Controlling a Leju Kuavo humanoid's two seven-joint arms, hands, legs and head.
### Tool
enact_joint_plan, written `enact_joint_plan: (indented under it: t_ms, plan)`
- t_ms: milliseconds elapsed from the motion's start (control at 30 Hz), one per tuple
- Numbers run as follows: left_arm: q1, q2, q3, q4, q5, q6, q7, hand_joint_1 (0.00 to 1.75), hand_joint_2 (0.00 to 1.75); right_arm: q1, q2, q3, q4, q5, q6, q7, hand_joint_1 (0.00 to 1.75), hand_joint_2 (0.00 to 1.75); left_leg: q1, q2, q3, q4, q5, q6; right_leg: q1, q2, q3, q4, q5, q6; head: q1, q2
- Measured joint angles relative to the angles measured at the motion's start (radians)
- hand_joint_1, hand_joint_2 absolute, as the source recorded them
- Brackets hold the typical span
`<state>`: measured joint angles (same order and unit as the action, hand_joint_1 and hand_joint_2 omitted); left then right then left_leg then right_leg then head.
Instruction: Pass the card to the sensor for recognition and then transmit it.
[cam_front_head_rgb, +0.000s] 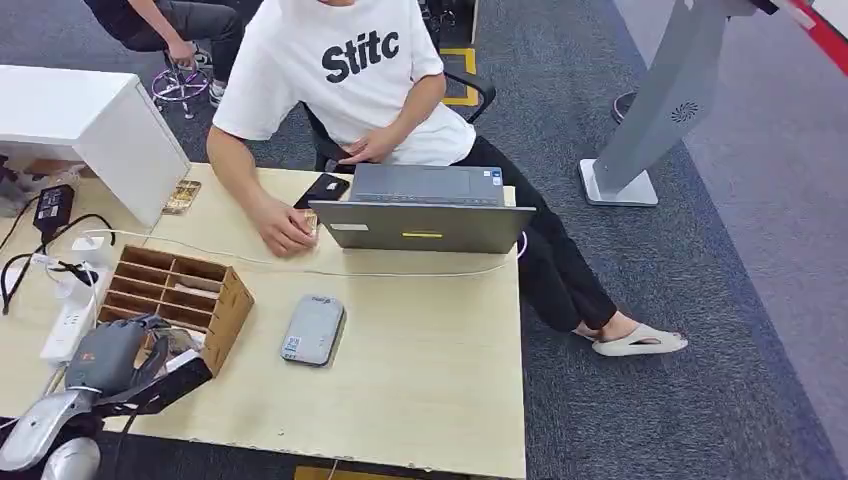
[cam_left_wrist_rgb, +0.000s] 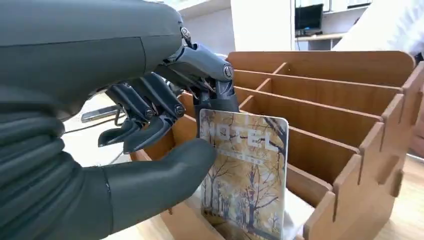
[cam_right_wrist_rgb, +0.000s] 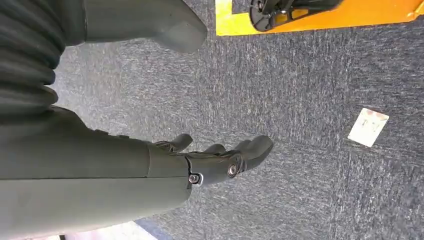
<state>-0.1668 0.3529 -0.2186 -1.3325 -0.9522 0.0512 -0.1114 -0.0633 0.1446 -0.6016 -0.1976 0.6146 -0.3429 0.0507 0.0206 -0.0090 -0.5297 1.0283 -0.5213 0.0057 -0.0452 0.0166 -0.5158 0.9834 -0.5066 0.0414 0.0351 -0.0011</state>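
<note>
Room: grey carpet all round a pale wooden desk (cam_front_head_rgb: 430, 380); a grey stand (cam_front_head_rgb: 660, 110) rises from the floor at the far right.
Desk: it carries a wooden rack (cam_front_head_rgb: 180, 292) with divided slots on the robot's left, a flat grey sensor (cam_front_head_rgb: 313, 329) just to the right of the rack, and an open laptop (cam_front_head_rgb: 425, 210) at the far edge. A white cable (cam_front_head_rgb: 400, 272) runs across between the laptop and the sensor. A white power strip (cam_front_head_rgb: 68, 320) lies left of the rack.
Person: someone in a white printed T-shirt (cam_front_head_rgb: 350, 70) sits behind the laptop, one hand resting on the desk beside it.
Card: a card (cam_left_wrist_rgb: 245, 175) printed with bare autumn trees and pale lettering stands upright in the near end of the rack, its lower edge down in a slot.
Left hand: the left hand (cam_front_head_rgb: 125, 355) is at the near end of the rack. In the left wrist view the thumb (cam_left_wrist_rgb: 160, 180) presses one face of the card and a dark finger (cam_left_wrist_rgb: 217, 95) comes down behind its upper edge, so the card is pinched between them; the other fingers are curled and clear of it.
Right hand: the right hand (cam_right_wrist_rgb: 215, 162) hangs over the carpet with its fingers loosely spread, holding nothing.
Floor: a small white slip (cam_right_wrist_rgb: 368, 127) lies on the carpet, well apart from the right hand.
</note>
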Motion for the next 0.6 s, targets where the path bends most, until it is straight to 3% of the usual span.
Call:
enact_joint_plan:
  t_ms: [367, 400, 600]
  plan:
    - [-0.024, -0.040, 0.022, 0.008, -0.040, 0.094, 0.006, 1.75, 1.75, 0.000, 0.000, 0.000, 0.000, 0.010, -0.002, 0.003, 0.00, 1.75, 0.000, 0.000, 0.000, 0.000, 0.000, 0.000, 0.000, 0.000, 0.000, 0.000, 0.000, 0.000, 0.000, 0.000]
    - [-0.061, -0.070, 0.040, 0.006, -0.046, 0.127, 0.019, 1.75, 1.75, 0.000, 0.000, 0.000, 0.000, 0.016, -0.002, 0.003, 0.00, 1.75, 0.000, 0.000, 0.000, 0.000, 0.000, 0.000, 0.000, 0.000, 0.000, 0.000, 0.000, 0.000, 0.000, 0.000]
    - [-0.137, -0.099, 0.065, 0.006, -0.045, 0.135, 0.021, 1.75, 1.75, -0.001, 0.000, 0.000, 0.000, 0.027, -0.002, 0.006, 0.00, 1.75, 0.000, 0.000, 0.000, 0.000, 0.000, 0.000, 0.000, 0.000, 0.000, 0.000, 0.000, 0.000, 0.000, 0.000]
